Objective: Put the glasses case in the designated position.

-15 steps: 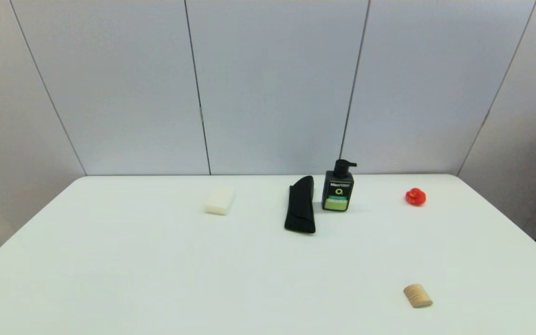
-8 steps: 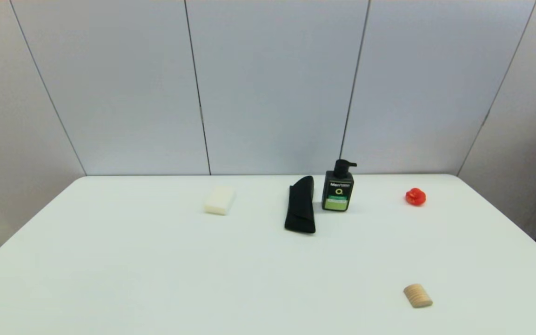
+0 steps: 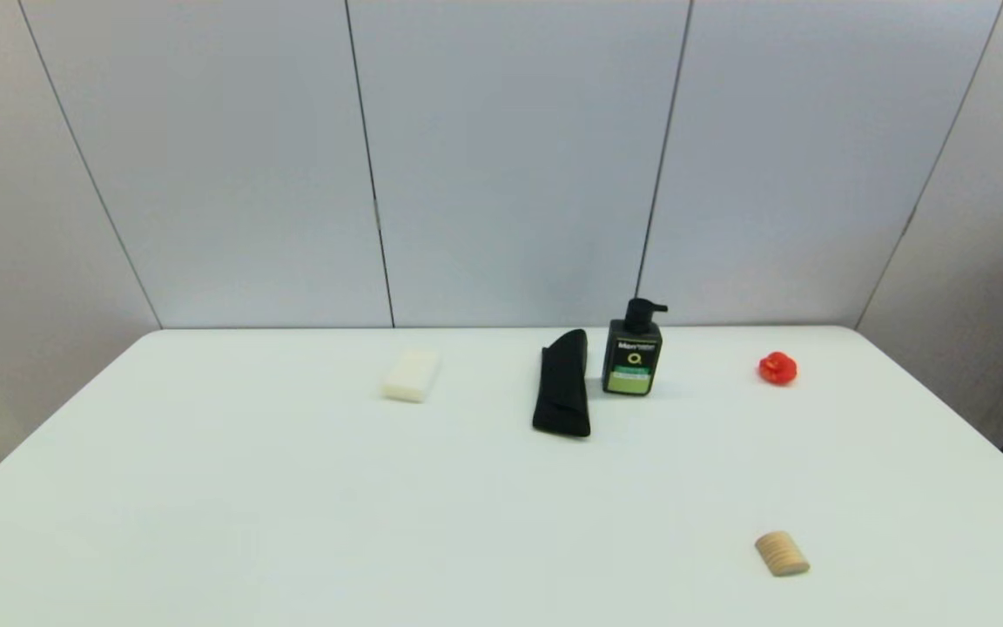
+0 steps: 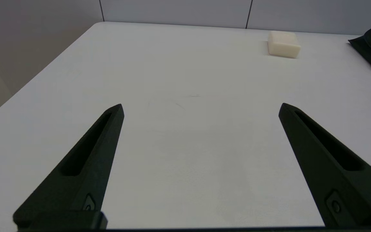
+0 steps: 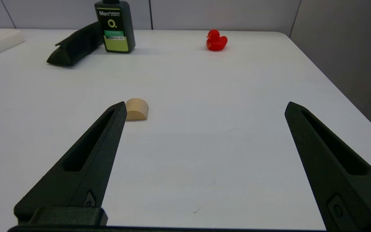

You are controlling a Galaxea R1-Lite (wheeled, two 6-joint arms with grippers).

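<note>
Where bare table [image 3: 292, 522] spreads, glasses case [image 3: 562, 387] just beside pump bottle [image 3: 633, 352].

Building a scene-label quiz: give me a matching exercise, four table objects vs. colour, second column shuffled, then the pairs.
Column one:
1. glasses case
2. toy duck
3. soap-like block
4. wooden half-round piece

Column two:
A. red
B. tan
C. matte black
D. cream white

Pairs: 1-C, 2-A, 3-D, 4-B.

Both grippers, left gripper and right gripper, are open above the table and touch none of these.
</note>
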